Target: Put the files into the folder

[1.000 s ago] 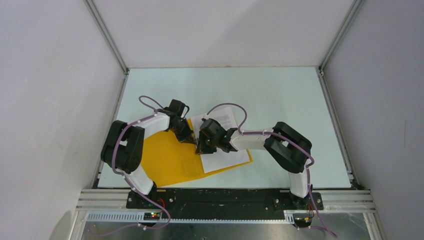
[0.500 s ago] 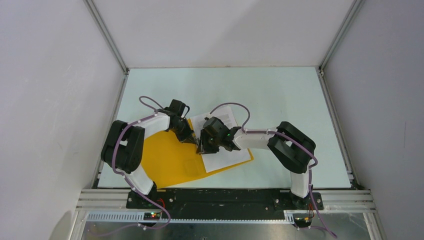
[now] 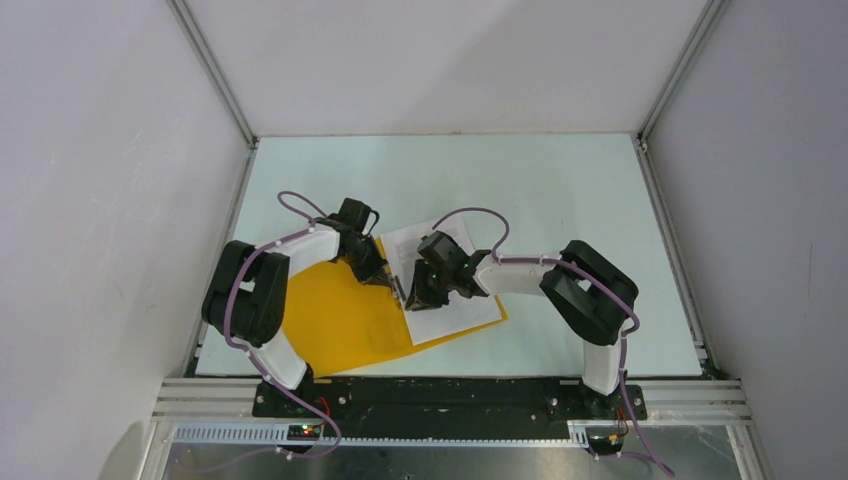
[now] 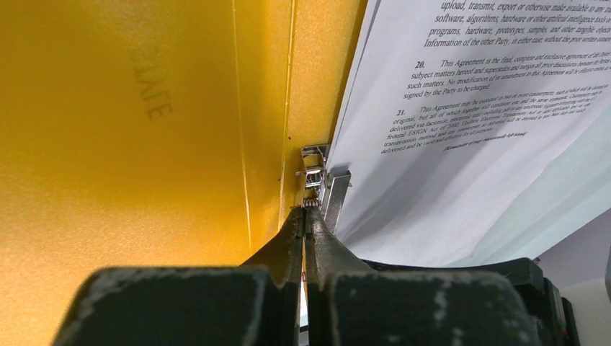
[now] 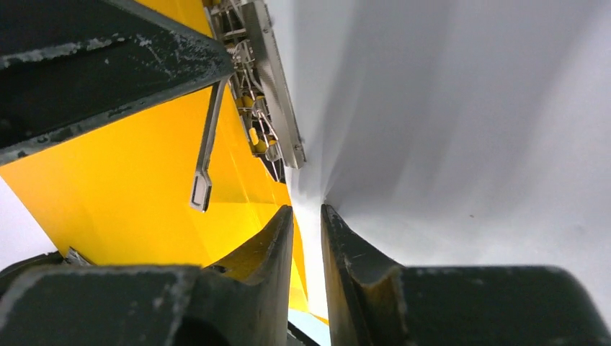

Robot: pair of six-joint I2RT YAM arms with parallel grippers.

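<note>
Pale table holds open folder (image 3: 340,320); left gripper (image 4: 303,216) pinches its clip (image 4: 328,189), right gripper (image 5: 308,220) is narrowly open by files (image 3: 450,310), likely seating them next.

Both arms pair white links with bulky black joints, purple cables looping alongside, black scuffed fingers (image 5: 274,238).

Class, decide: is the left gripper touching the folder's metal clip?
Touching. The left wrist view shows the left gripper with its closed tips meeting the clip spring beside the papers.
</note>
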